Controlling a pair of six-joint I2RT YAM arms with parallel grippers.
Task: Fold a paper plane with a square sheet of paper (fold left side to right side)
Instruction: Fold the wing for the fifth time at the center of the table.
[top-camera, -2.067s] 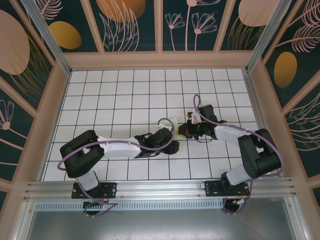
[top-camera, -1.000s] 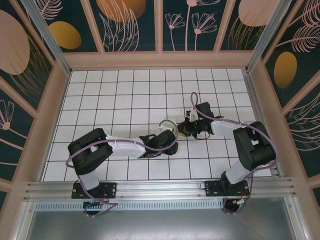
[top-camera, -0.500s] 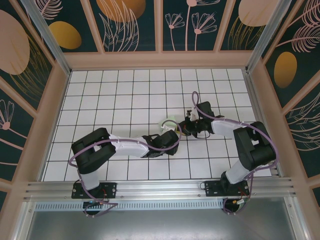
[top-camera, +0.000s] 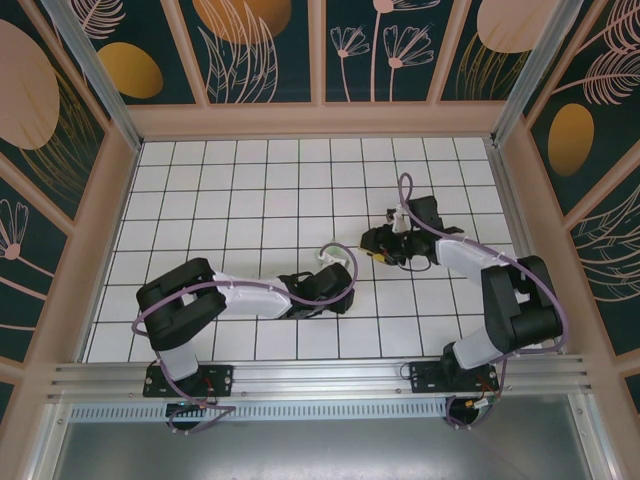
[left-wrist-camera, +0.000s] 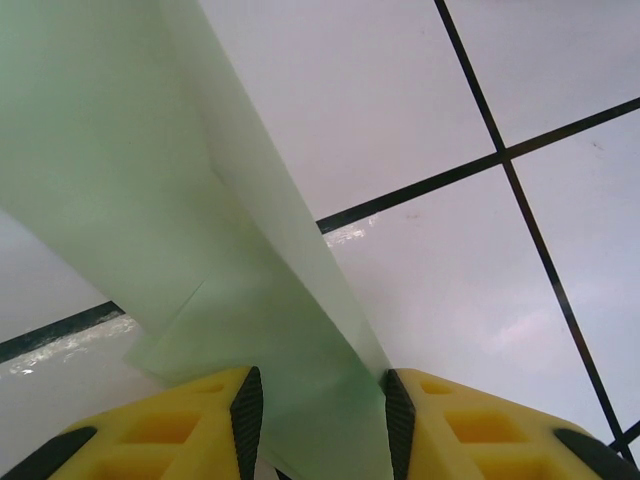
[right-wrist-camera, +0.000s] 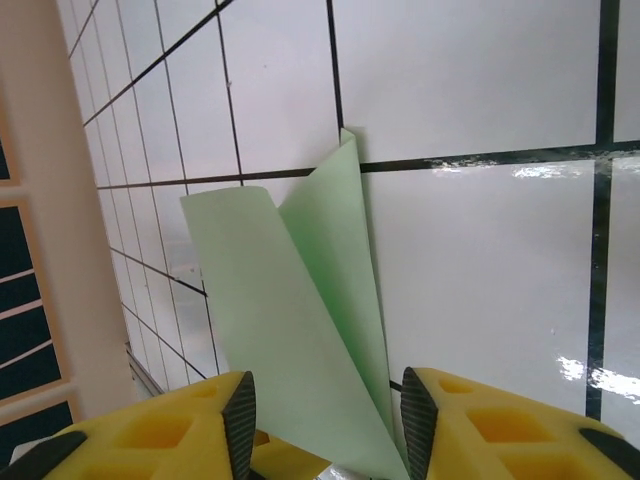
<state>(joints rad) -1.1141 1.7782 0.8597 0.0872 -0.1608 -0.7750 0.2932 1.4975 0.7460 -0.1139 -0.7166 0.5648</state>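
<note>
resting on white grid table (top-camera: 250, 200) walled by floral panels (top-camera: 260, 50), folded square sheet of paper (right-wrist-camera: 290, 300) sits before right gripper (right-wrist-camera: 328, 400), jaws spread; left gripper (left-wrist-camera: 315, 400) straddles it, grip unclear.

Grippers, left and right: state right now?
Left gripper: open, jaws apart with the paper between them.
Right gripper: open, paper ahead of its jaws.

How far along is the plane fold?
Done: the square sheet of paper is folded over, flaps gaping. In hand: it lies between the parted jaws of the left gripper, clear of the right gripper, clamped by neither. Left: flattening the crease; no dart shape yet.
</note>
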